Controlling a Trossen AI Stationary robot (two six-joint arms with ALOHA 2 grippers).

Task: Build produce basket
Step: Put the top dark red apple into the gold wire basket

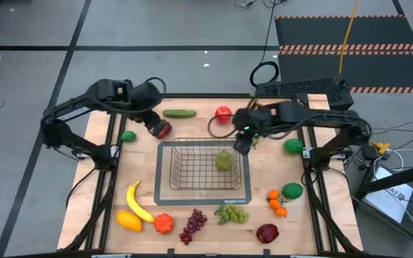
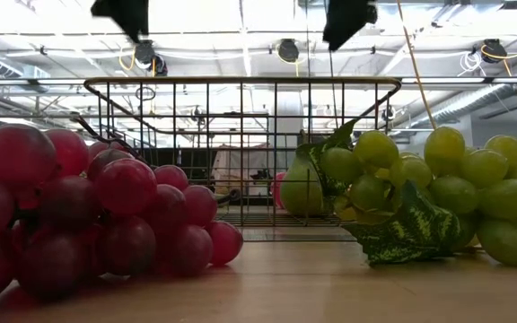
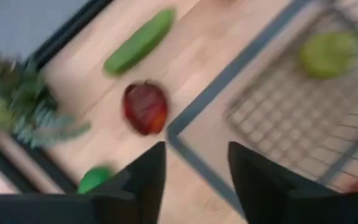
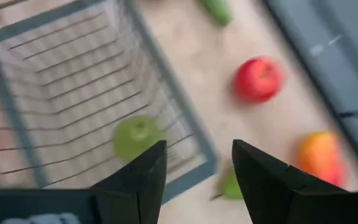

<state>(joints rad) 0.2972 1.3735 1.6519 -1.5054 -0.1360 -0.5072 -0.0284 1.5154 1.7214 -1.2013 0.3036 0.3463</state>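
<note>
I see the basket (image 1: 203, 172) at the centre of the worktop (image 1: 264, 168), one green pear (image 1: 224, 160) in its right half. My right claw (image 1: 241, 143) hangs released over the basket's upper right corner; my left claw (image 1: 158, 129) is released, empty, beside a dark red apple (image 1: 163, 129) at upper left.

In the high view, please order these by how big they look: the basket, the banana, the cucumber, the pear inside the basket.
Largest to smallest, as seen from above:
1. basket
2. banana
3. cucumber, only a little shorter than the banana, so these two are close
4. pear
</note>
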